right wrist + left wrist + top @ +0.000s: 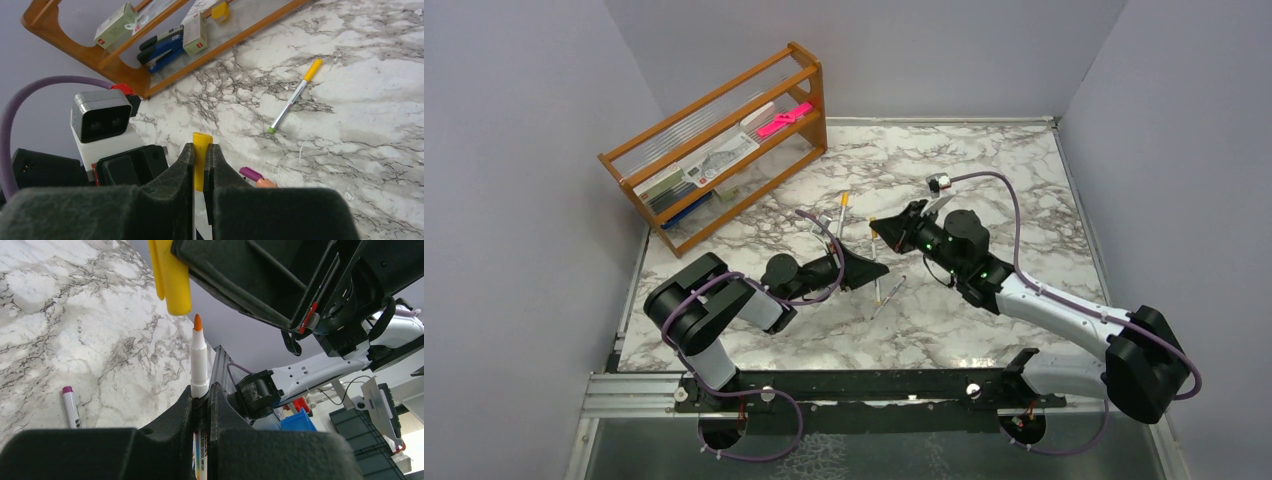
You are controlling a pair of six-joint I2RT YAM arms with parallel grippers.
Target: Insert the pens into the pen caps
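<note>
My left gripper [201, 390] is shut on a pale white pen [199, 365] whose orange tip points up, just below a yellow pen cap [172, 277]. My right gripper [201, 147] is shut on that yellow cap [202, 155]. In the top view the two grippers meet tip to tip over the table's middle, left [879, 269] and right [879, 228]. A pen with a yellow cap and green end [295, 97] lies on the marble. A purple-ended pen [71, 405] lies to the left. A purple piece [251, 174] and an orange-pink piece [265, 183] lie by the right fingers.
A wooden rack [724, 140] stands at the back left, holding a bright pink flat item [784, 118], a blue stapler [162, 47] and small boxes. The purple-ended pen lies on the marble below the grippers. Grey walls enclose the table.
</note>
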